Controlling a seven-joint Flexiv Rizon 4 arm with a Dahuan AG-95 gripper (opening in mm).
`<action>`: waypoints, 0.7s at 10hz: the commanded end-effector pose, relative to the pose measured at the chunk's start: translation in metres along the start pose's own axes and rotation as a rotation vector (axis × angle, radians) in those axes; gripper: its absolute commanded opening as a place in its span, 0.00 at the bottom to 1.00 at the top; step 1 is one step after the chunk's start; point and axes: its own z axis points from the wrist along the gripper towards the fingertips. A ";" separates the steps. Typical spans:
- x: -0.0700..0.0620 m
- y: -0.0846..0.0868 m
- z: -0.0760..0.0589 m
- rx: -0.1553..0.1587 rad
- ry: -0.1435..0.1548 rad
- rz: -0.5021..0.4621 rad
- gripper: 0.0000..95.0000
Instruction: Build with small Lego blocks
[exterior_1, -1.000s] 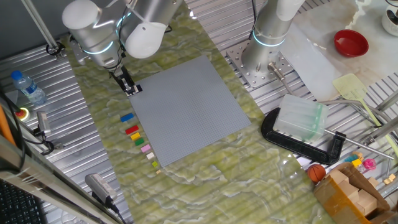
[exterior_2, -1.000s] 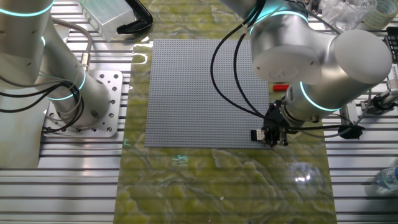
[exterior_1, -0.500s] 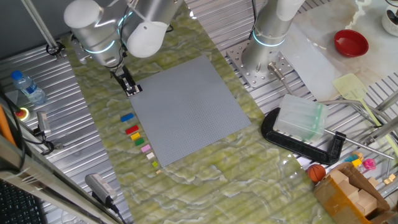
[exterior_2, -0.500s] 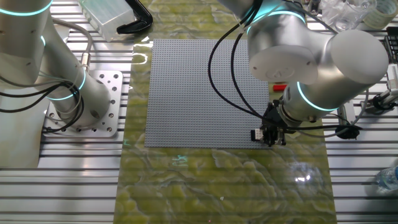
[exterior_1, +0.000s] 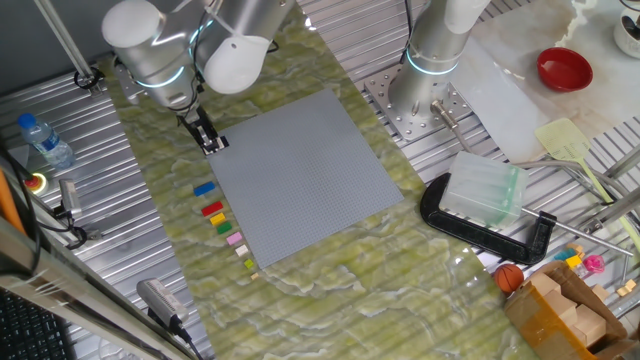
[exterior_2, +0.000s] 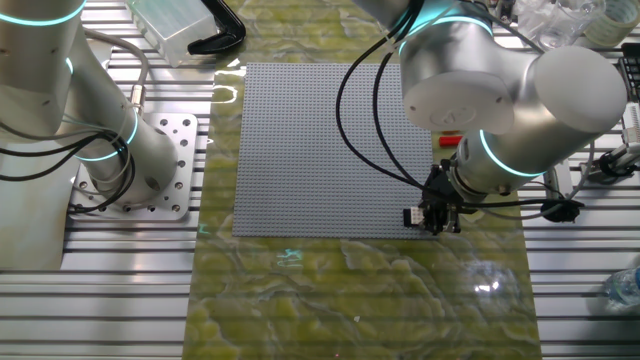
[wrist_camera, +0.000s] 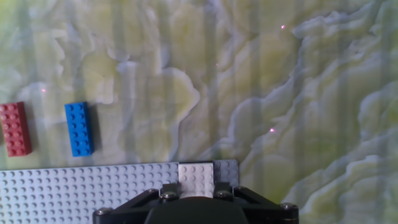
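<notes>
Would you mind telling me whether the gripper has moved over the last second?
No: the gripper sits at the same corner of the baseplate, holding a white block.

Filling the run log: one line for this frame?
phase: placing | gripper: at baseplate corner, over white brick | jaw state: unclear | blue brick, red brick: loose on mat

The arm's big joint housing (exterior_2: 470, 85) has shifted slightly; the hand (exterior_2: 438, 222) looks unmoved.
</notes>
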 end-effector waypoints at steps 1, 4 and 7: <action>-0.001 0.000 0.005 0.002 -0.003 0.000 0.00; -0.001 -0.001 0.006 0.004 -0.001 -0.008 0.00; -0.003 -0.001 0.010 0.001 0.002 -0.014 0.00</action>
